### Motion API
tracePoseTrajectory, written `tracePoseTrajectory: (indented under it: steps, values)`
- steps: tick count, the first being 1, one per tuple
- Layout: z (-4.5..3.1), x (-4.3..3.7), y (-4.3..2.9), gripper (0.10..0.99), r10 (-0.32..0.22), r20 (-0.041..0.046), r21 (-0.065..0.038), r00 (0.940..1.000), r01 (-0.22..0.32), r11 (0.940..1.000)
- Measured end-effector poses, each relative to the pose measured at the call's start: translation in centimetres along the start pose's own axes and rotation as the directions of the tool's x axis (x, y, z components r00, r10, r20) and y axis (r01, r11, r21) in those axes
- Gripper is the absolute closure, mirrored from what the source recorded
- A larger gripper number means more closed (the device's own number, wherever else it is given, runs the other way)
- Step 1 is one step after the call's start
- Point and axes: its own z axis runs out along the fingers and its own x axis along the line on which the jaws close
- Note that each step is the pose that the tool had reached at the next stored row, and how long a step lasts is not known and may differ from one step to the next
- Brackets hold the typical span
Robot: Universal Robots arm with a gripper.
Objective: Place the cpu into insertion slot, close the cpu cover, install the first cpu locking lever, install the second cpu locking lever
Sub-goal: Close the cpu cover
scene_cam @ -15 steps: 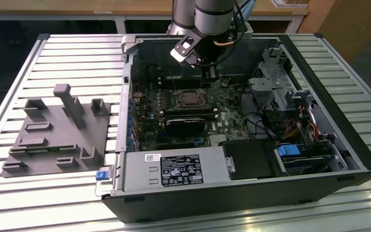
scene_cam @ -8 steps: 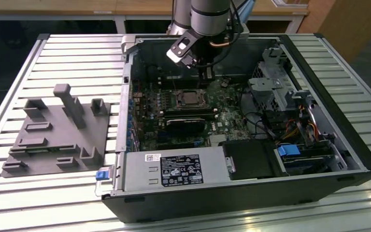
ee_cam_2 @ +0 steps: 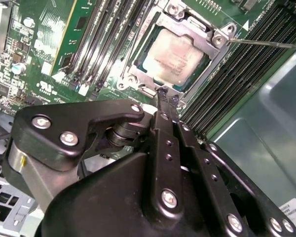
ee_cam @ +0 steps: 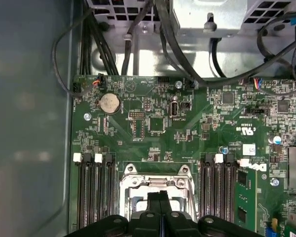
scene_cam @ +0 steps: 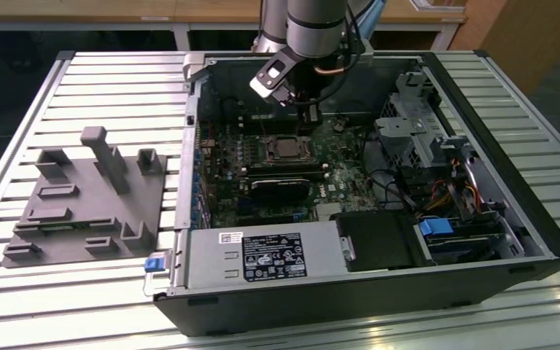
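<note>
The cpu (ee_cam_2: 175,53) lies flat in its socket on the green motherboard, pale metal top up; in the exterior view the cpu (scene_cam: 282,149) sits mid-board. The silvery cpu cover (ee_cam_2: 213,53) lies down around it as a frame, and its edge (ee_cam: 133,183) shows in the first wrist view. A thin locking lever (ee_cam_2: 266,43) sticks out from the socket corner across the memory slots. My gripper (ee_cam_2: 164,94) is shut with nothing between its fingers, its tip right at the socket's edge. The gripper (scene_cam: 306,124) hangs just behind the socket, and its tip (ee_cam: 160,195) overlaps the frame.
The open case holds a grey power supply box (scene_cam: 260,255) at the front, a black module (scene_cam: 278,191) in front of the socket, and a drive cage (scene_cam: 416,124) with cables at the exterior view's right. A grey fixture (scene_cam: 85,197) stands on the slatted table at its left.
</note>
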Motion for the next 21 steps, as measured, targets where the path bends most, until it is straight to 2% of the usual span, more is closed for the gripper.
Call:
tracePoseTrajectory:
  steps: [5,8,11,13,16,21]
  values:
    - [0.07,-0.12,-0.1,0.98,-0.003,-0.0004,0.001,1.0,0.003,1.0]
    - [0.23,-0.22,-0.21,0.98,-0.005,-0.0043,0.001,1.0,0.005,1.0]
    - [0.36,-0.23,-0.27,0.98,-0.013,-0.0139,0.008,0.9998,0.013,0.9999]
    - [0.47,-0.24,-0.47,0.98,-0.018,-0.0165,0.009,0.9997,0.018,0.9998]
    - [0.58,-0.24,-0.75,0.98,-0.027,-0.0177,0.012,0.9995,0.027,0.9996]
    - [0.6,-0.24,-0.79,0.98,-0.033,-0.0183,0.025,0.9993,0.033,0.9991]
